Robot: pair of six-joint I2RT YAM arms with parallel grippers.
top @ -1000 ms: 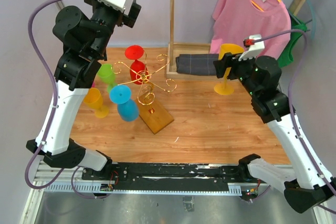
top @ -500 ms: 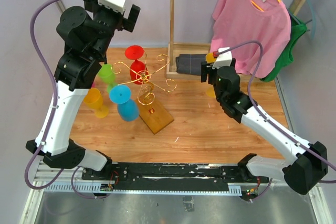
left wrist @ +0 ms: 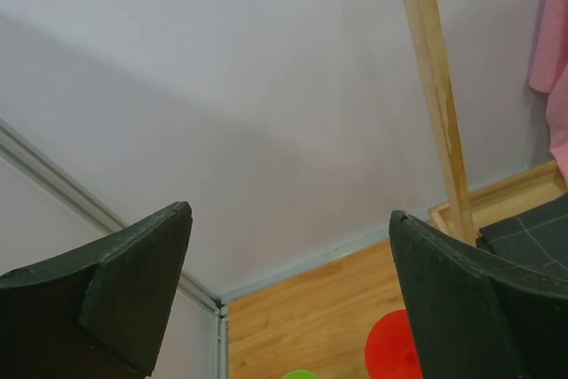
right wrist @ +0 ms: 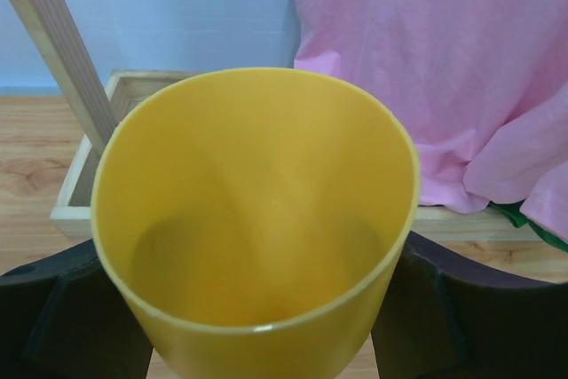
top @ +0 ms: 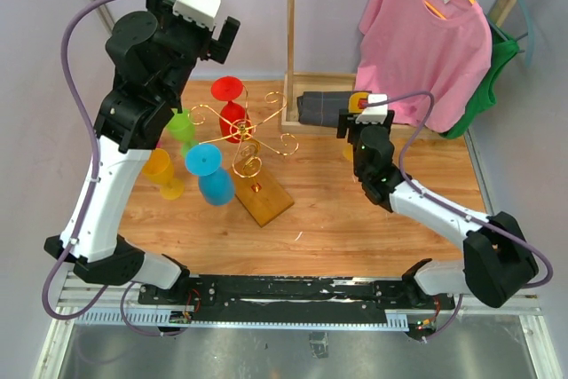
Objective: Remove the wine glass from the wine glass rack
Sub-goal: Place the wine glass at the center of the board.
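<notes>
**Yellow glass is off the rack and in your right gripper**

Plastic is what this yellow glass (right wrist: 256, 219) looks like, so it is probably light and will not break easily. It may be smooth and slippery, though. Your right gripper (right wrist: 257, 326) pinches the cup part from both sides, one dark finger (right wrist: 71, 317) on each side of it. That looks like a good place to hold, but squeeze softly, because a thin cup can bend. Keep it upright so it does not slide out.

You can see right down into the cup in the right wrist view. It is round, wide at the top, bright yellow, with nothing inside.

From above, the glass peeks out behind the right gripper (top: 359, 122), right of the middle of the picture, near the pink shirt (top: 426, 33). It is well apart from the gold rack (top: 244, 135) at the left.

Your left gripper (left wrist: 288, 308) is spread wide with nothing in it, up high over the rack.
</notes>
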